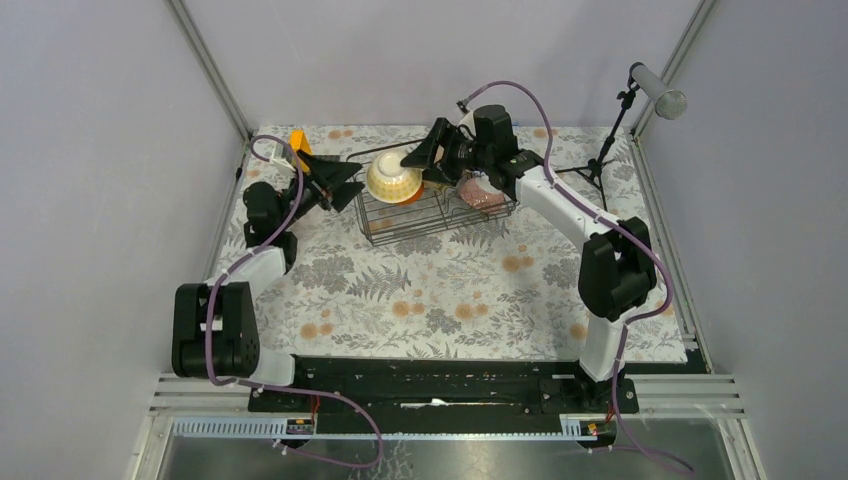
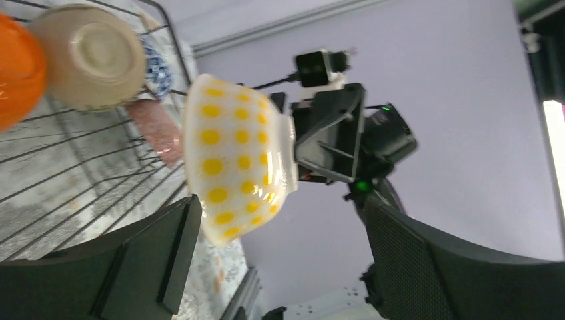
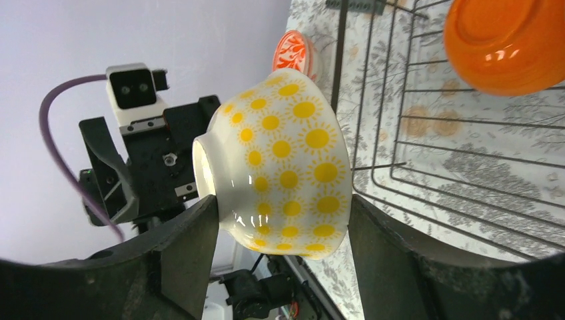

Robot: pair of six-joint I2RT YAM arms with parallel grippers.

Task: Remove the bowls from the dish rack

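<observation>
The dish rack [image 1: 400, 232] stands at the back middle of the table. My right gripper [image 1: 425, 158] is shut on a cream-white bowl with yellow dots [image 1: 394, 177] and holds it on its side above the rack's left end; in the right wrist view one finger [image 3: 190, 233] sits at its foot and the other at its rim. My left gripper [image 1: 345, 185] is open just left of this bowl [image 2: 240, 157], which lies just beyond its fingertips. In the rack [image 2: 66, 173] sit an orange bowl [image 2: 16, 60], a beige bowl [image 2: 90, 57], a blue-white bowl [image 2: 156, 67] and a pink bowl [image 2: 156, 130].
A bowl with red lines [image 3: 293, 53] shows at the rack's edge in the right wrist view. An orange block [image 1: 298, 138] lies at the back left behind my left arm. A microphone stand [image 1: 612, 130] stands at the back right. Metal frame posts and grey walls close in the table.
</observation>
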